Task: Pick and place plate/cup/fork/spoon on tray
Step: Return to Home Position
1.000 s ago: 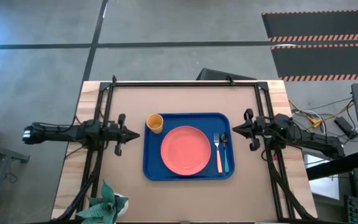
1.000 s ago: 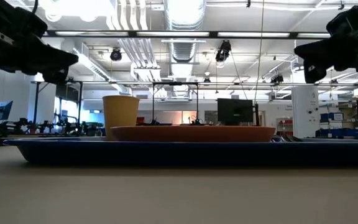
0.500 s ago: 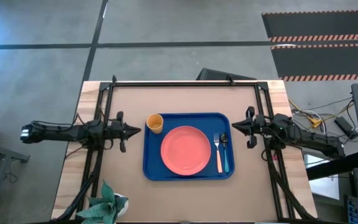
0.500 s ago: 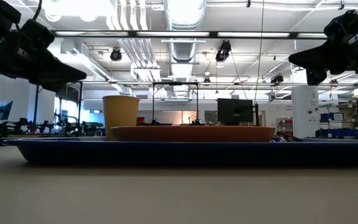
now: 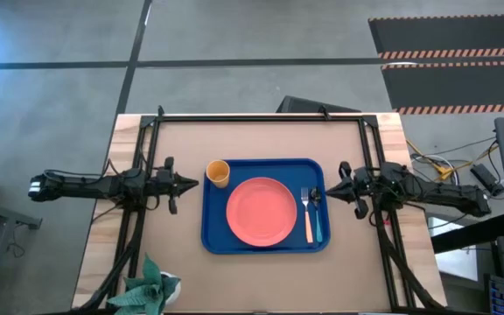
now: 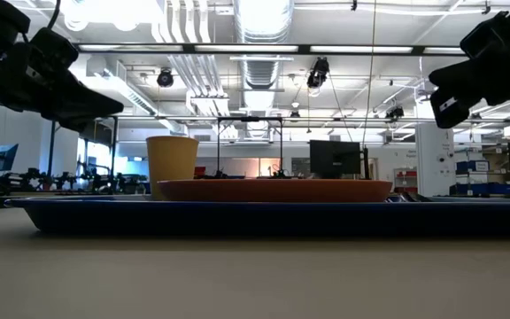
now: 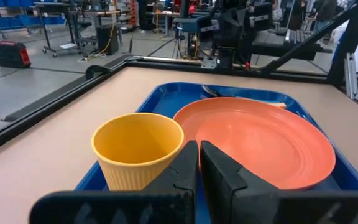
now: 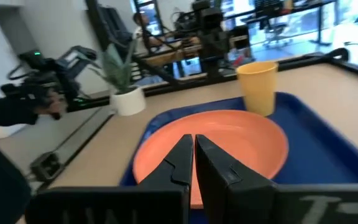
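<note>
Tray (image 5: 213, 238): set at the centre of the table (image 5: 261, 140); plate (image 5: 262, 211) in the middle, cup (image 5: 219, 172) at 10 o'clock, fork (image 5: 307, 217) and spoon (image 5: 318, 219) at 3.
Left gripper (image 5: 192, 183): fingers pressed together, empty, held at 9 o'clock.
Right gripper (image 5: 325, 194): fingers likewise together, empty, just beside the spoon.
Retreat: best made upward first, so the spoon is not clipped.

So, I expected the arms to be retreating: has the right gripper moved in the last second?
Yes. In the high view the right gripper has edged slightly down the picture, along the right rim of the tray.
</note>
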Robot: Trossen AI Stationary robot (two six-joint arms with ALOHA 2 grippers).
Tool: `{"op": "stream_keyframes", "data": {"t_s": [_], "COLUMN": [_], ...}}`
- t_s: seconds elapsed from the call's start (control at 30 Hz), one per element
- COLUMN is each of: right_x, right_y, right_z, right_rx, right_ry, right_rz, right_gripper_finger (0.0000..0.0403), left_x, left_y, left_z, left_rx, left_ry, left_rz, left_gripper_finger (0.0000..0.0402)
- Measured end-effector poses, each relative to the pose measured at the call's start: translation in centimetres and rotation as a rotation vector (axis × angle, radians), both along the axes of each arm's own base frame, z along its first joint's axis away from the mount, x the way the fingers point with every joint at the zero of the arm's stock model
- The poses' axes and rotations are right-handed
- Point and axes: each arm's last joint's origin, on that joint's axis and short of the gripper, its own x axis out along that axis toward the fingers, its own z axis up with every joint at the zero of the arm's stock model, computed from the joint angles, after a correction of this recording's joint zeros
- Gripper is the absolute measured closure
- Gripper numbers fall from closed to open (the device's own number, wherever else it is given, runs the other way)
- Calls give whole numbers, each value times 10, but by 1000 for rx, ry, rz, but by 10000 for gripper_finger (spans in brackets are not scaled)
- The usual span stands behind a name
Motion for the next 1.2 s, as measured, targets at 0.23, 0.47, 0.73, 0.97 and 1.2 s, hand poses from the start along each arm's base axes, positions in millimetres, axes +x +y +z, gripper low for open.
{"op": "stream_keyframes", "data": {"t_s": [0.23, 0.47, 0.73, 0.97, 1.2], "right_x": [1, 2, 2, 2, 2], "right_y": [9, 14, 18, 18, 18], "right_z": [-1, -1, -2, -4, -5], "right_rx": [38, -67, -76, -78, -52], "right_ry": [-12, -32, -21, -7, 14], "right_rz": [50, -81, -52, -51, -55], "right_gripper_finger": [394, 394, 394, 394, 394], "left_x": [0, 0, 0, 2, 3], "left_y": [0, -1, -1, -1, -1], "left_z": [1, 2, 1, -3, -6], "left_rx": [-1, -4, -4, -5, -2], "left_ry": [-15, -19, -7, 32, 63], "left_rz": [-2, -24, -27, -27, -28], "left_gripper_finger": [402, 402, 402, 402, 402]}}
